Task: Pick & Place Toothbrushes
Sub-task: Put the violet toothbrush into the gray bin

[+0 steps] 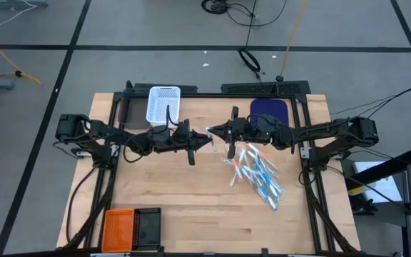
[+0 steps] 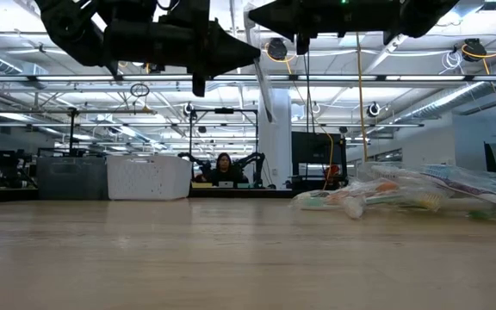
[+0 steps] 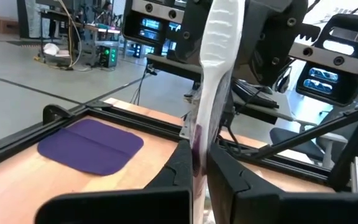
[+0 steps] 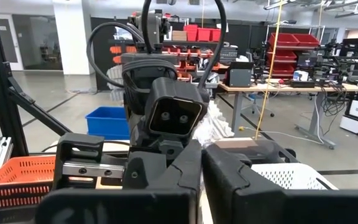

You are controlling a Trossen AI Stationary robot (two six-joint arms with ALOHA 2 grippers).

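High view: the left gripper (image 1: 207,140) and right gripper (image 1: 216,131) are positioned tip to tip above the table (image 1: 191,200) centre. A white toothbrush (image 1: 209,136) is located between them. The remaining toothbrushes (image 1: 257,173) are piled on the table under the right arm. A white basket (image 1: 163,103) and a purple mat (image 1: 269,109) are placed at the far edge; an orange basket (image 1: 118,228) and a black basket (image 1: 146,227) at the near edge.

Low view: both grippers are raised above the table.

Left wrist view: the left jaws are clamped on the toothbrush.

Right wrist view: the right jaws are closed against the same toothbrush
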